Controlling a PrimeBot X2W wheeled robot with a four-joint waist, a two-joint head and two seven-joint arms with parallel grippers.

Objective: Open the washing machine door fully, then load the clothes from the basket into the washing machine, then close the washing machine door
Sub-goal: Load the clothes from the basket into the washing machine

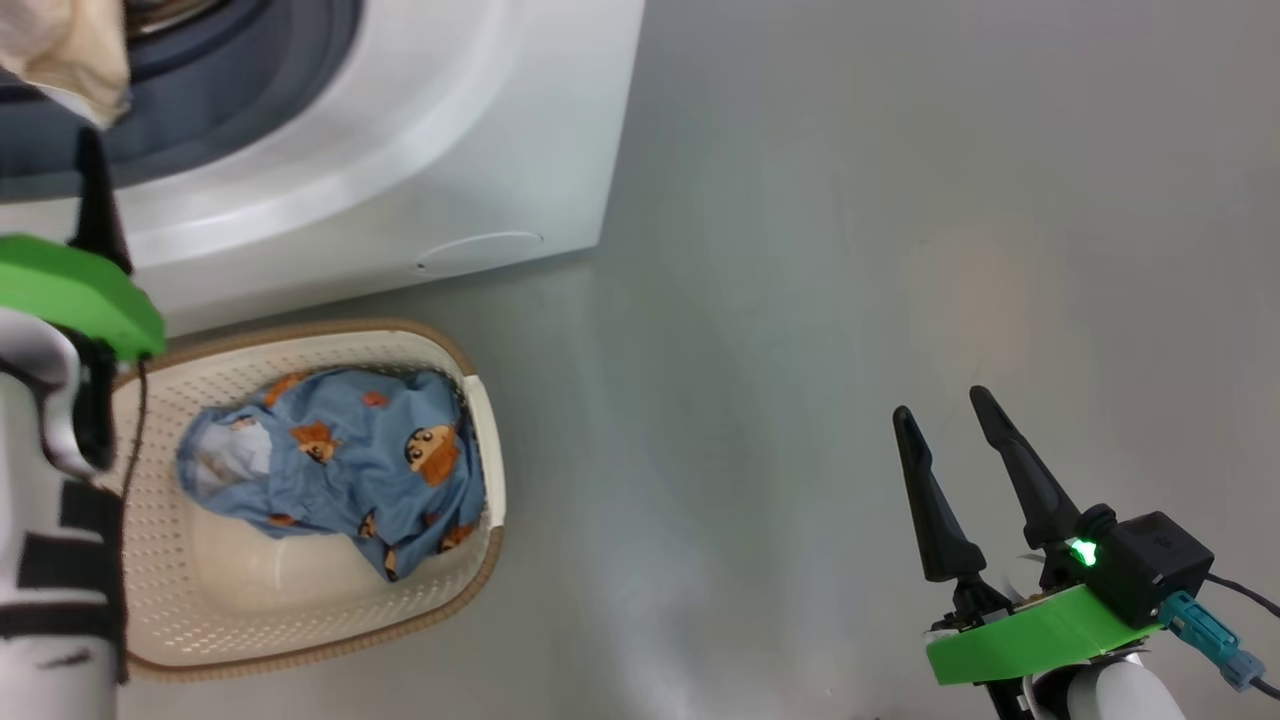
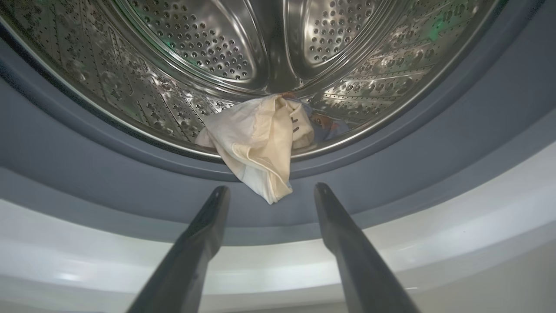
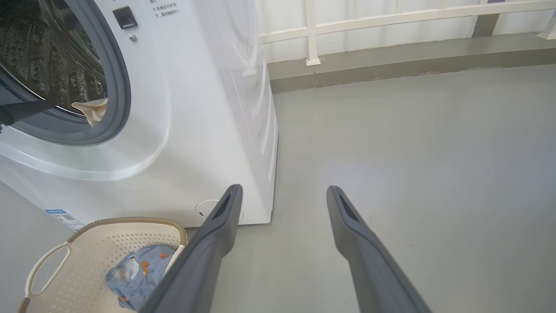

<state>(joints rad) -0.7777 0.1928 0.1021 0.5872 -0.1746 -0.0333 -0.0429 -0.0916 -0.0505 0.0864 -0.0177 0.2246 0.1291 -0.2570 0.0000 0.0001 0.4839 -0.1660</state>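
Observation:
The washing machine stands open at the top left; its door is out of view. A cream cloth lies over the drum lip and hangs down onto the grey-blue seal, with a bit of blue printed garment behind it in the steel drum. My left gripper is open just below the cloth's hanging tip, holding nothing. The basket on the floor holds a light-blue garment with orange figures. My right gripper is open and empty over bare floor, far right of the basket.
Grey floor stretches to the right of the machine and basket. The machine's round filter cap sits low on its front. A white railing on a raised kerb runs along the back. A blue label marks the machine's lower front.

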